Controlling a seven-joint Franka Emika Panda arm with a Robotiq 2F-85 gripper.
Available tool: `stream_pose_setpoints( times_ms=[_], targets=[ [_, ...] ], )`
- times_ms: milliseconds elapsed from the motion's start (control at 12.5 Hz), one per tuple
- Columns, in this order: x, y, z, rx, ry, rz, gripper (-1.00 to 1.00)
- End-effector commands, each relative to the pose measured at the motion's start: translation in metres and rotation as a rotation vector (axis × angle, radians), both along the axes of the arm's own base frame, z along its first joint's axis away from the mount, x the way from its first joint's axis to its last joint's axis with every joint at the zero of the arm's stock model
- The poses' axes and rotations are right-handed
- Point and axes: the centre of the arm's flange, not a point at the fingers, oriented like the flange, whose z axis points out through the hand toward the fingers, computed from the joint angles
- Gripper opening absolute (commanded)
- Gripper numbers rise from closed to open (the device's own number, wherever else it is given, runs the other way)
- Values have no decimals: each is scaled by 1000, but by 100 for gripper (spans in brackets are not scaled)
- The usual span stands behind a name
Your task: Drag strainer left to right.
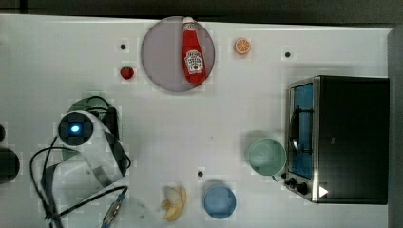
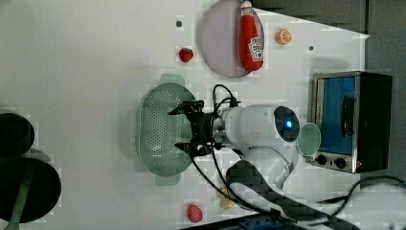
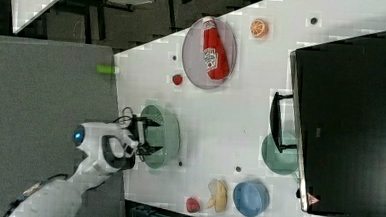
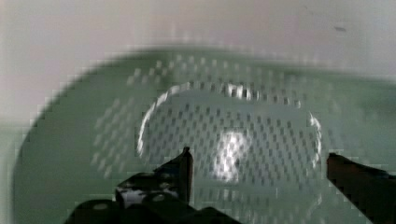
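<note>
The strainer (image 2: 160, 127) is a pale mint-green oblong colander dotted with holes, with tab handles at both ends. It lies on the white table at the left view's centre. In the right view the strainer (image 3: 168, 137) sits beside the arm's wrist. My gripper (image 2: 178, 128) hangs open over the strainer's bowl, near its rim on the left view's right. In the wrist view the holed strainer floor (image 4: 233, 126) lies under the gripper (image 4: 259, 161), whose fingers stand wide apart with nothing between them. In the top view the arm (image 1: 85, 137) covers most of the strainer, and a green edge (image 1: 88, 99) peeks out.
A ketchup bottle (image 1: 193, 52) lies on a grey plate (image 1: 161, 54). A strawberry (image 1: 126, 72) and an orange slice (image 1: 242, 46) sit near the plate. A toaster oven (image 1: 340, 137), a mint cup (image 1: 266, 156), a blue bowl (image 1: 219, 200) and a banana (image 1: 174, 203) occupy the top view's right and lower part.
</note>
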Motion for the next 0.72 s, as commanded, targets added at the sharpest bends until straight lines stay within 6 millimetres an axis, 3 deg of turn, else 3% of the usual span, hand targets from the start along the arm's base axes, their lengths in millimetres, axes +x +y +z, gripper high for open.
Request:
stream_pose_setpoints(
  times_ms=[80, 240, 720],
  targets=[
    [-2, -11, -15, -51, 20, -64, 100],
    [-1, -12, -21, -46, 1, -72, 100],
    [15, -63, -30, -94, 1, -158, 100]
  ],
)
